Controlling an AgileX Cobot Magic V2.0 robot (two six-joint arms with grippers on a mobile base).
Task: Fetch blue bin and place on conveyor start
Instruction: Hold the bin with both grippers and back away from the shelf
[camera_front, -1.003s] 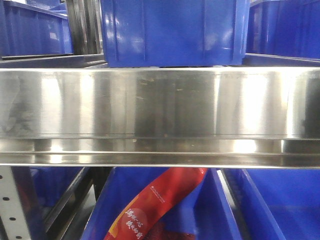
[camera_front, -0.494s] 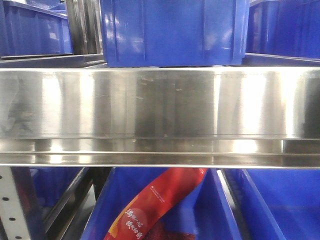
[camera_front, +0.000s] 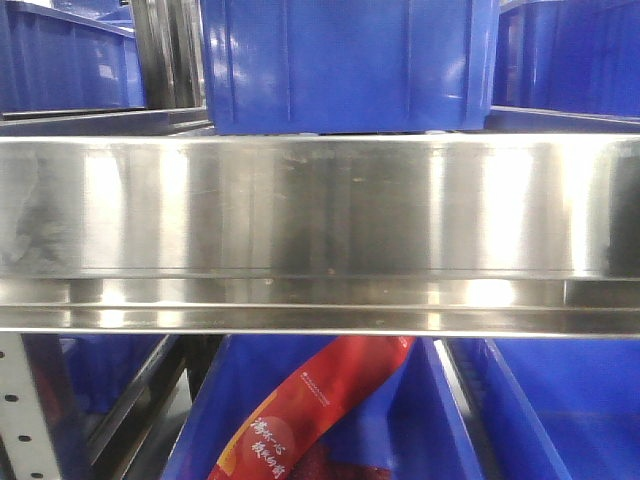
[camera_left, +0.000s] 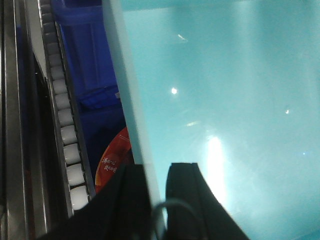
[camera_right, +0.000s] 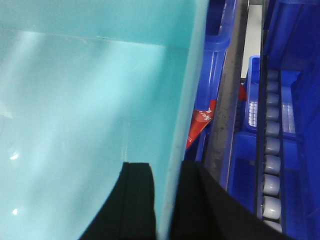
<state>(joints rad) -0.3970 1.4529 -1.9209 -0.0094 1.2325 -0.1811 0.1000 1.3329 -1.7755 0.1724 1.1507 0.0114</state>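
The blue bin (camera_left: 225, 100) is a light turquoise tub that fills most of both wrist views; it does not show in the front view. My left gripper (camera_left: 157, 169) straddles the bin's left wall (camera_left: 131, 100), one black finger (camera_left: 131, 185) outside and one inside, shut on that wall. My right gripper (camera_right: 165, 169) straddles the bin's right wall (camera_right: 182, 100) in the same way, shut on it. The blue bin (camera_right: 75, 100) looks empty inside. The conveyor start is out of view.
A shiny steel shelf rail (camera_front: 320, 210) crosses the front view close up, with dark blue ribbed crates (camera_front: 345, 60) above it and below it. A red packet (camera_front: 310, 410) lies in a lower crate. Roller tracks (camera_left: 62, 125) (camera_right: 272, 150) run beside the bin.
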